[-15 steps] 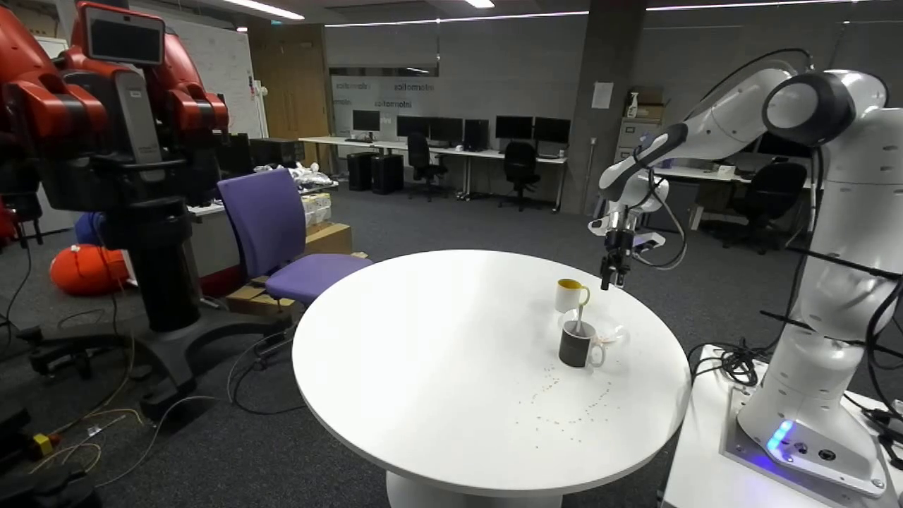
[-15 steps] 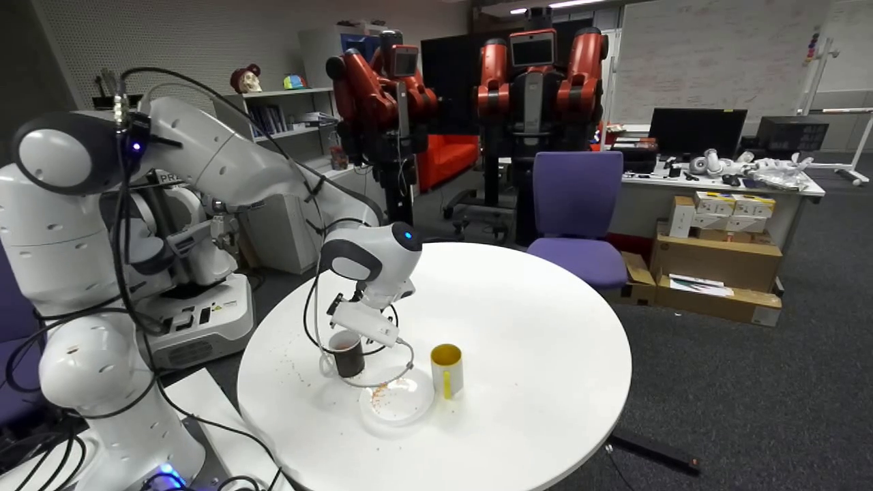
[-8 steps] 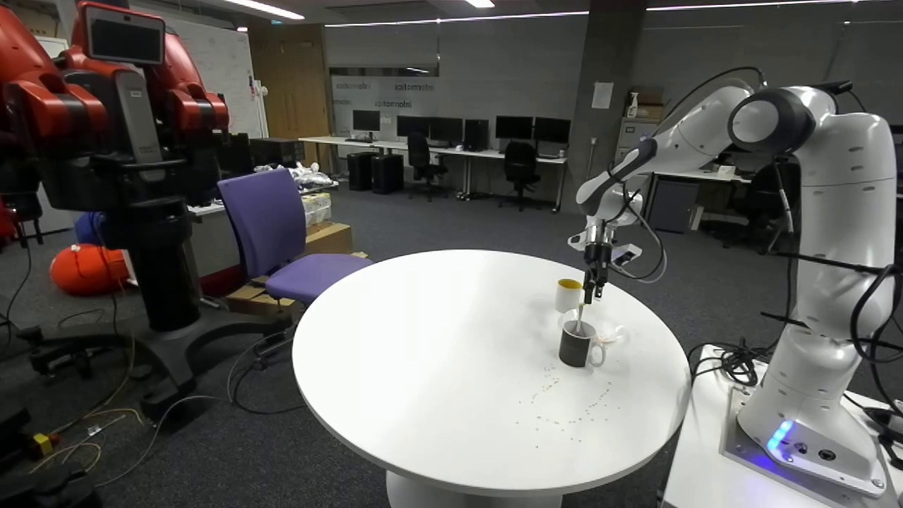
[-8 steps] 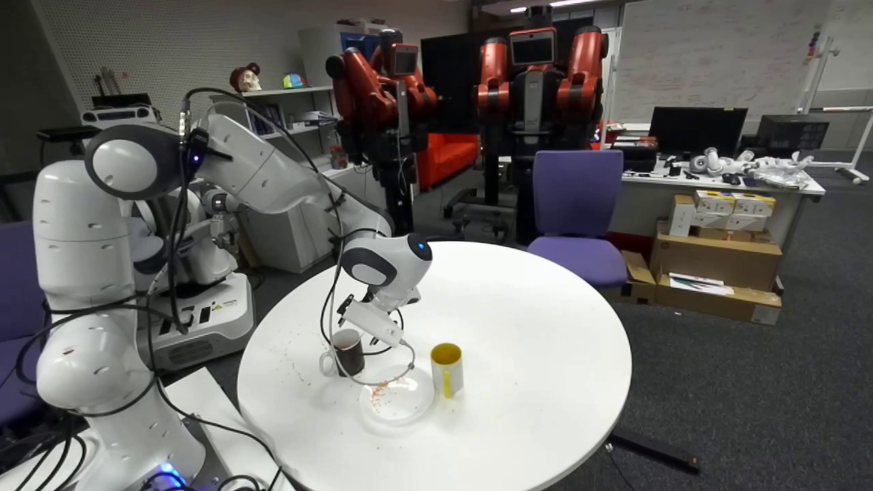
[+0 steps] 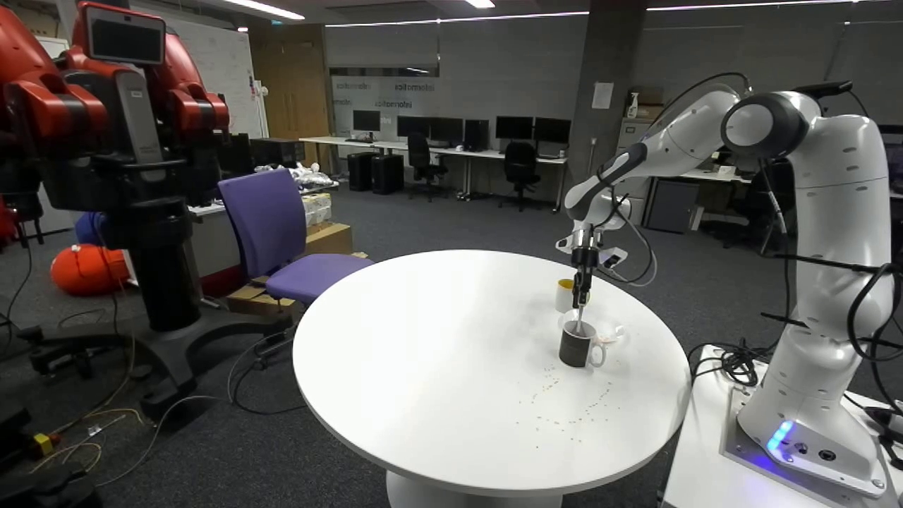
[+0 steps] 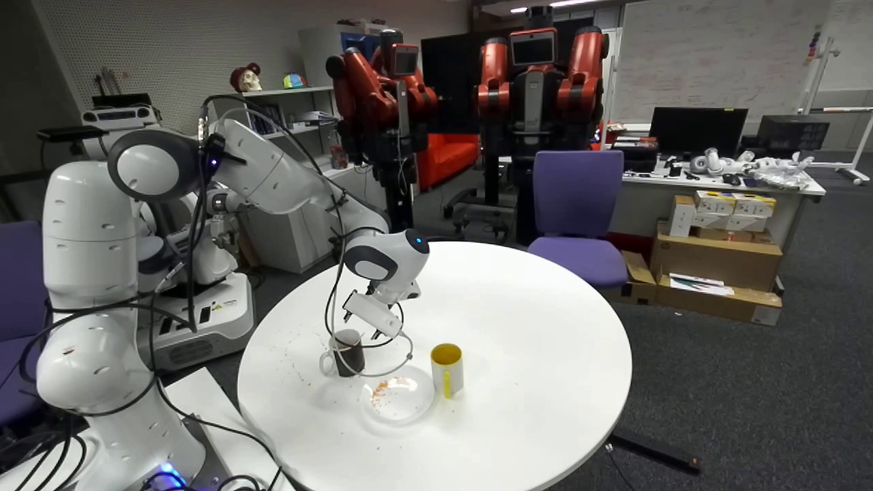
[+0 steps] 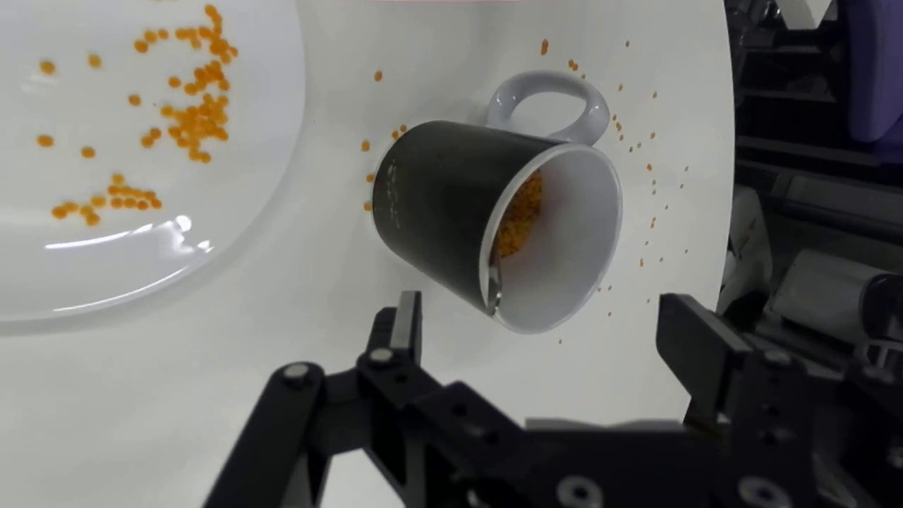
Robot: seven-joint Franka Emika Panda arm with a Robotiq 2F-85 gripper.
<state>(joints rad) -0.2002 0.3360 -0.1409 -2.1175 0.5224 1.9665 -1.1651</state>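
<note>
Dark mug (image 7: 444,201) stands near and below the spread pincer (image 7: 542,315)

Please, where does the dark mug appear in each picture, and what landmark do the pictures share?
In an exterior view: the dark mug is right of centre, in the lower half.
In an exterior view: the dark mug is left of centre, in the lower half.
In the wrist view: the dark mug is near the middle, its opening towards the right.
Shared landmark: the plate beside it.
</note>
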